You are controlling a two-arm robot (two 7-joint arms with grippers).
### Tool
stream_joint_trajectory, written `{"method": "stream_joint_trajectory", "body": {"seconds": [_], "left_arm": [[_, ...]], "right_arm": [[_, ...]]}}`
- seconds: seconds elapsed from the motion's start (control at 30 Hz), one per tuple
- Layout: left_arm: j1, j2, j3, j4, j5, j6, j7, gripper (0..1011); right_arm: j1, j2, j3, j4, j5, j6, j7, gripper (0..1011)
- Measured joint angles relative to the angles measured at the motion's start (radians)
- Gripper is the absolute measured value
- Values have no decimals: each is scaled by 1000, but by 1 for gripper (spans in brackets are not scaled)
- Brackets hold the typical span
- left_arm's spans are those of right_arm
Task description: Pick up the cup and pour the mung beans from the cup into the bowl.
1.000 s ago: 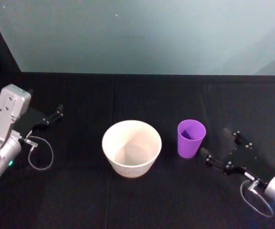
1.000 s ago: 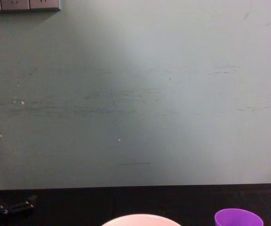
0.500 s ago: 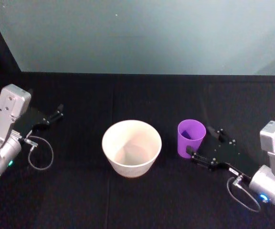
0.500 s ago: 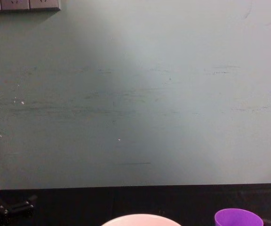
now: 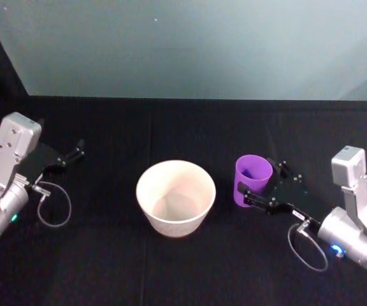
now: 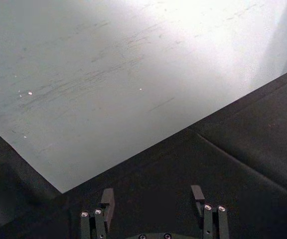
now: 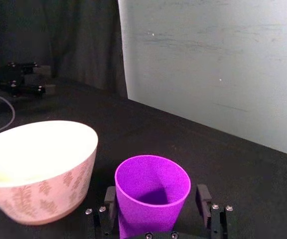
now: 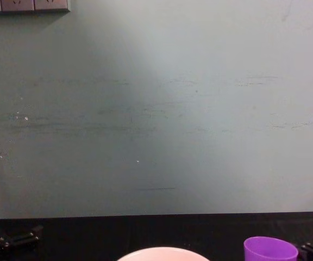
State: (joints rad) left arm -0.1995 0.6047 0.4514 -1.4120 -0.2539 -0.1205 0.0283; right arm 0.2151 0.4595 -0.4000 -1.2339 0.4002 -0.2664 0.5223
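Right gripper (image 5: 259, 178) has slid in toward bowl (image 5: 139, 191) over last 1 s; jaws now spread astride cup (image 5: 252, 183) (no pinch yet). Cup upright just right of bowl, squarely between fingers, axis vertical. Left gripper (image 5: 70, 156) also spread, parked well left of bowl, far from cup.

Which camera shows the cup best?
Right wrist view: the cup stands close between the fingers of the open right gripper. Head view shows the cup smaller, from above; chest view catches just its rim. The left gripper sits parked far left.
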Motion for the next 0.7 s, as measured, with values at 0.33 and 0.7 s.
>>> {"method": "stream_joint_trajectory", "body": {"seconds": [0.33,0.7], "left_arm": [[0,0,0,0,0,0,0,1000],[0,0,0,0,0,0,0,1000]], "right_arm": [[30,-45,9,50,-9,16,13,1000],[19,-64,33,45,3,35,44,1000]]}}
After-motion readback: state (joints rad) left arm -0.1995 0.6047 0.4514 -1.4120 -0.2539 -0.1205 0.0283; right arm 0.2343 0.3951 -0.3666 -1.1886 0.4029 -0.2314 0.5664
